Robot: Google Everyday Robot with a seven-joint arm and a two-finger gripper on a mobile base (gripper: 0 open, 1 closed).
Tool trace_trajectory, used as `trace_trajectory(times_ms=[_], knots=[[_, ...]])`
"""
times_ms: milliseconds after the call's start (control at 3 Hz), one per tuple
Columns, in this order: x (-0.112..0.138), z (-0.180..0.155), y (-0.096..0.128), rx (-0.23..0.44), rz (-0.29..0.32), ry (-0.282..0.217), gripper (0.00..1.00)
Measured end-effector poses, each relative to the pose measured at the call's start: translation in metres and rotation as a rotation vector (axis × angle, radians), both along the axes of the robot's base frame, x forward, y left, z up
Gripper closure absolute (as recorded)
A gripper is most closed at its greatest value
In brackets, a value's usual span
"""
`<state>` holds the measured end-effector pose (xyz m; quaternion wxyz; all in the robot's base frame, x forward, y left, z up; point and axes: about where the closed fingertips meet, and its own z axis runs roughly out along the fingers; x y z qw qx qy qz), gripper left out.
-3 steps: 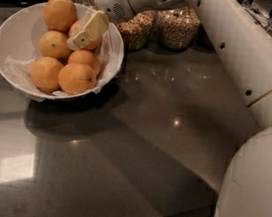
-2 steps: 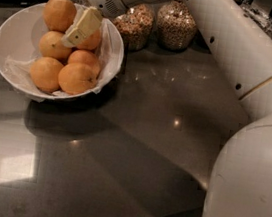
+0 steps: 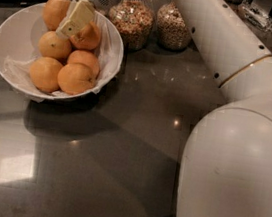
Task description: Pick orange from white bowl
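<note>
The white bowl (image 3: 9,37), lined with crinkled white paper, stands at the left of the dark table and holds several oranges. My gripper (image 3: 75,21) reaches down from the top into the back of the bowl. It lies between the back orange (image 3: 55,11) and an orange (image 3: 89,37) at the back right, and touches the latter. More oranges sit lower: one at mid left (image 3: 54,46), one in the middle (image 3: 84,60), and two at the front (image 3: 75,78), (image 3: 44,73). I cannot tell which is largest. No orange is lifted.
Two glass jars of nuts or cereal (image 3: 133,22), (image 3: 172,27) stand just right of the bowl, behind my wrist. My white arm (image 3: 235,119) fills the right side. Dark glossy tabletop (image 3: 92,165) lies in front of the bowl.
My gripper has moved left and toward the back of the bowl, from over the back right orange to between the two back ones. The oranges and the bowl have not moved.
</note>
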<state>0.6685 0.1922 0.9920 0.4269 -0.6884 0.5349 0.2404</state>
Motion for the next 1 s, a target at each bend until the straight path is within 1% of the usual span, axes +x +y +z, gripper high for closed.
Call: trace_trajectory(times_ms=[333, 1000], knots=[[0.011, -0.006, 0.004, -0.012, -0.005, -0.003, 0.10], [0.026, -0.016, 0.008, -0.033, -0.001, 0.000, 0.12]])
